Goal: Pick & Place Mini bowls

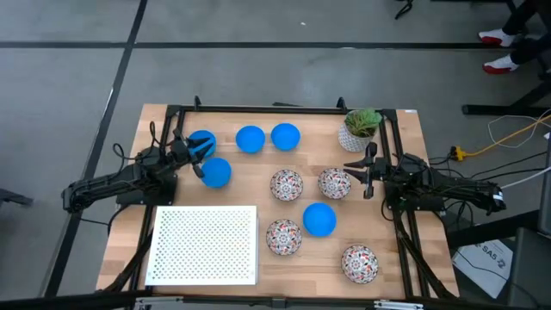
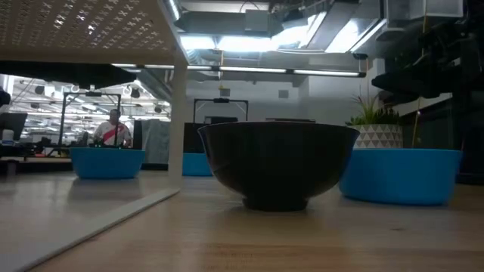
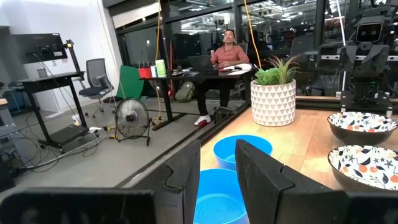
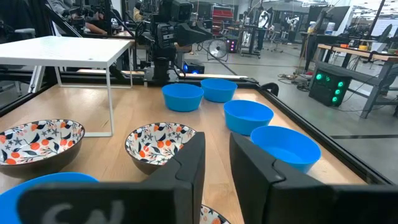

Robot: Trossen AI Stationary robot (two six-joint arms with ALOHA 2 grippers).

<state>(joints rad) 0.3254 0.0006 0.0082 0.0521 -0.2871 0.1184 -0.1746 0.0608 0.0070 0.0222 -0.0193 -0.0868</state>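
Left pincer [image 1: 200, 155] sits partly open, empty, over a small glossy blue bowl [image 1: 215, 172]; right pincer [image 1: 368, 175] partly open, empty too. Bowl's probably light, rigid, slick, so grab the rim.

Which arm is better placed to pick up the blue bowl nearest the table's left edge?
Probably the left: its end effector is right beside that blue bowl, while the right end effector is by the plant pot.

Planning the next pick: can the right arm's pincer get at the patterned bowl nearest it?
Probably yes: the right pincer hangs beside the white floral-patterned round bowl, nothing between them.
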